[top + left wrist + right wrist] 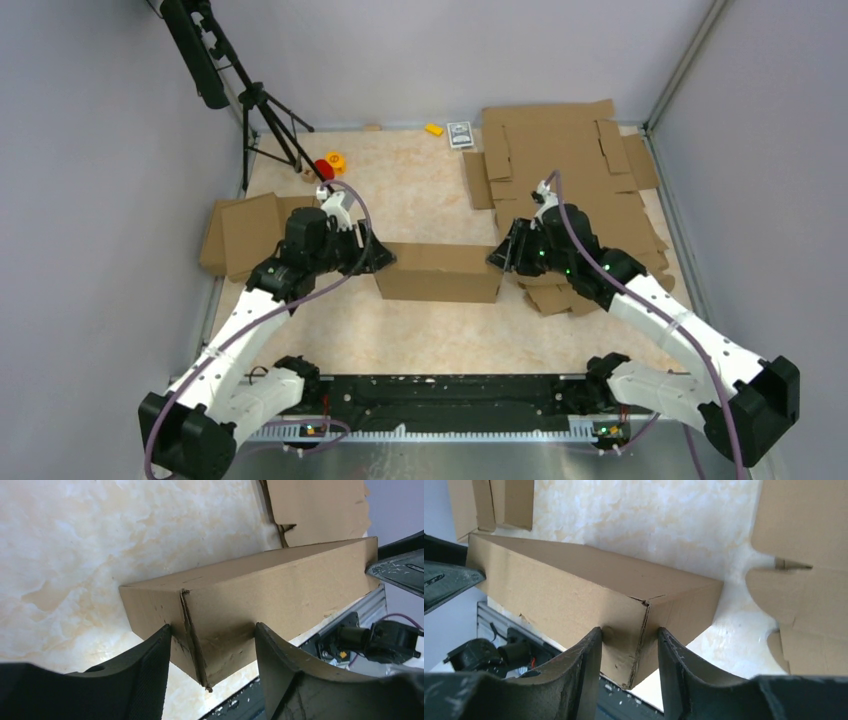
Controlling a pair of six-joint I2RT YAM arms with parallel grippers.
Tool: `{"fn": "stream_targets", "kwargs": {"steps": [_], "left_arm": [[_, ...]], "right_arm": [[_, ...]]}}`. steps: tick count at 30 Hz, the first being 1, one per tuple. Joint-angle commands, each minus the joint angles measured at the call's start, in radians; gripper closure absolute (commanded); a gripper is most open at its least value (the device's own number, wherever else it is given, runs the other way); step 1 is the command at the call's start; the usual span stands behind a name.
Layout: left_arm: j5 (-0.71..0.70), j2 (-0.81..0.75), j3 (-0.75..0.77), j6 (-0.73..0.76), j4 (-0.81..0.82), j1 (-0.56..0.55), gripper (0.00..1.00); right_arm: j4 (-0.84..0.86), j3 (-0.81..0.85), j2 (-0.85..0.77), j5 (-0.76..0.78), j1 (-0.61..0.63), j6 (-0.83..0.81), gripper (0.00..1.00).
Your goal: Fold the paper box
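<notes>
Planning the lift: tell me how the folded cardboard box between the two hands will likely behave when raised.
The paper box is probably light: thin corrugated board, apparently hollow. It may sag mid-span, since the left hand and right hand pinch only its end corners. Its corner edge gapes slightly in both wrist views, so the flaps could spring apart.

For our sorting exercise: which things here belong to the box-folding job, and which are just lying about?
Job: box, left claw, right claw.
Lying about: sheet pile, cardboard pieces, tripod, red object.
</notes>
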Motion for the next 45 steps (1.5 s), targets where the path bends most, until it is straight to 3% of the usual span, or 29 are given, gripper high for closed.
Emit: {"fn": "stream_targets", "kwargs": {"steps": [1,4,7,11,12,13,14,16,21,25,30,33,38,45], "left_arm": [[0.06,0.008,0.047,-0.005,0.141,-0.019,0.43],[0.001,0.01,0.113,0.07,0.131,-0.019,0.42],[0.065,-0.005,0.136,0.129,0.194,-0.019,0.44],[0.084,-0.062,0.025,0.125,0.292,-0.022,0.46],[0.051,-0.083,-0.014,0.116,0.285,-0.022,0.37],[0.011,-0.106,-0.044,0.099,0.249,-0.023,0.22],[-0.034,-0.126,-0.064,0.082,0.182,-0.023,0.07],[-0.115,-0.161,-0.067,0.044,0.017,-0.022,0.01],[-0.331,-0.352,-0.123,-0.151,-0.104,-0.021,0.01],[-0.357,-0.413,-0.172,-0.219,-0.058,-0.019,0.01],[-0.235,-0.26,-0.181,-0.254,0.002,-0.017,0.01],[-0.229,-0.05,-0.083,-0.21,-0.109,-0.013,0.01],[-0.293,0.073,-0.061,-0.16,-0.076,-0.005,0.01],[-0.177,0.09,-0.184,-0.128,0.16,-0.005,0.02]], "right_arm": [[0.158,0.087,0.074,-0.049,0.014,-0.09,0.68],[0.241,0.142,0.122,-0.014,0.015,-0.152,0.69],[0.362,0.191,0.175,-0.054,0.015,-0.238,0.72],[0.591,0.084,0.158,-0.045,0.049,-0.378,0.72],[0.643,0.014,0.138,-0.031,0.055,-0.4,0.65],[0.654,-0.041,0.117,-0.027,0.055,-0.406,0.52],[0.628,-0.079,0.1,-0.034,0.056,-0.411,0.37],[0.513,-0.127,0.057,-0.045,0.055,-0.419,0.26],[0.41,-0.291,-0.144,0.053,0.055,-0.279,0.2],[0.289,-0.238,-0.181,0.103,0.053,-0.233,0.2],[0.086,-0.078,-0.008,0.08,0.023,-0.163,0.19],[0.037,-0.027,0.116,0.014,0.01,-0.105,0.18],[0.206,-0.15,0.114,0.025,0.008,0.057,0.22],[0.399,-0.24,0.196,-0.01,0.009,0.112,0.2]]}}
